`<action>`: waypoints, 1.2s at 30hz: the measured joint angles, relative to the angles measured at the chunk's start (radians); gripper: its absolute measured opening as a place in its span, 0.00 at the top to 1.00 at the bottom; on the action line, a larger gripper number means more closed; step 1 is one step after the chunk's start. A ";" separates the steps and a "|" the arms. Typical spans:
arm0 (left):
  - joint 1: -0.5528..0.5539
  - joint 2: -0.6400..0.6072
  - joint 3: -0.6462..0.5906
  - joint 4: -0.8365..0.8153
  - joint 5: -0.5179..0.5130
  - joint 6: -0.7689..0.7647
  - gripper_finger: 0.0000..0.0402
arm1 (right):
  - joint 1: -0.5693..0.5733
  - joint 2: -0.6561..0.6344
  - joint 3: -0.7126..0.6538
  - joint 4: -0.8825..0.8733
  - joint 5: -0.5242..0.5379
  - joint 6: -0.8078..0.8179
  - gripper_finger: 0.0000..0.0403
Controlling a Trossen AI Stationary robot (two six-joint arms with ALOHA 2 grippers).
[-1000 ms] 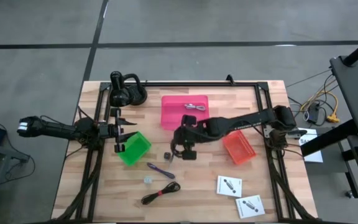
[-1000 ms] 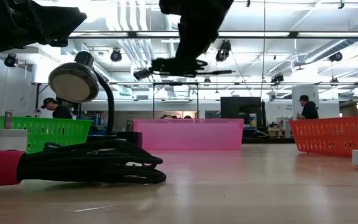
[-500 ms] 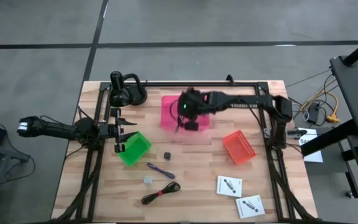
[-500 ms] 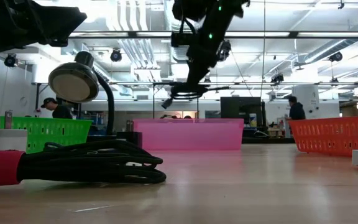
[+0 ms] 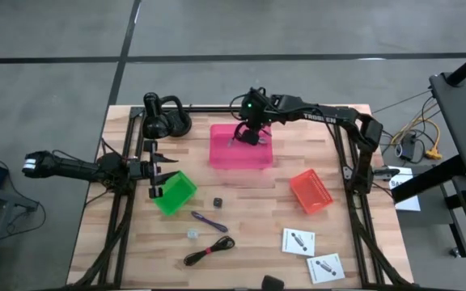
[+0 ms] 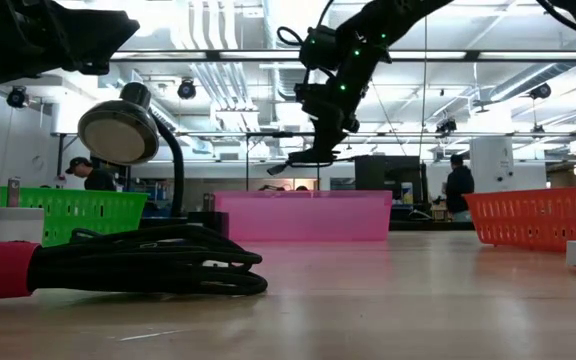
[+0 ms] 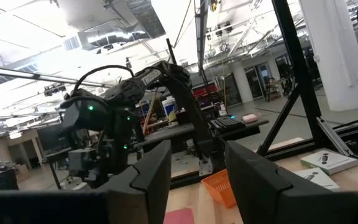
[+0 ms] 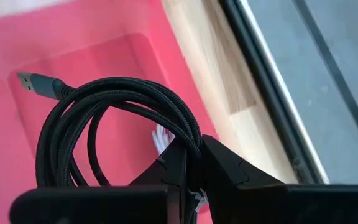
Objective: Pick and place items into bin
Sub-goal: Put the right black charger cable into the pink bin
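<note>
My right gripper (image 5: 247, 134) hangs over the far part of the pink bin (image 5: 225, 153), shut on a coil of black braided cable (image 8: 114, 106) with a grey plug (image 8: 28, 81). A bit of a whitish cable (image 8: 160, 140) shows in the bin under it. On the table lie a black cable with a red band (image 5: 209, 250), a purple stick-like tool, a tiny dark cube (image 5: 217, 200), a tiny clear piece (image 5: 192, 234) and two white packets (image 5: 298, 241) (image 5: 325, 267). My left gripper (image 5: 157, 170) waits open by the green bin (image 5: 175, 192). My right gripper pinches several strands of the coil's loop (image 8: 190, 142) between its two fingers, which lie across the strands. It comes from above, slanting down. The coil is lifted clear above the pink bin's floor and spreads out beyond the fingertips, its plug end free.
An orange bin (image 5: 310, 191) stands to the right of the table's middle. A black lamp-like stand (image 5: 164, 121) is at the far left, and a black frame (image 5: 342, 153) runs round the table. In the low view the red-banded cable (image 6: 118, 265) fills the near left.
My right gripper has carried the black braided cable from the table's middle toward the far edge, to above the pink bin's far part, turning about as it went. The cable has stayed in its hold, clear of the table.
</note>
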 joint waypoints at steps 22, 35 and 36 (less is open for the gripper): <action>0.000 0.001 0.000 -0.003 0.000 -0.001 0.66 | -0.094 0.001 -0.229 0.304 -0.115 -0.063 0.93; 0.000 0.001 0.000 -0.004 0.000 0.000 0.66 | -0.096 0.028 -0.274 0.423 -0.119 0.003 0.93; 0.000 0.001 0.000 -0.004 0.000 0.000 0.66 | -0.096 0.040 -0.274 0.431 -0.118 0.005 0.93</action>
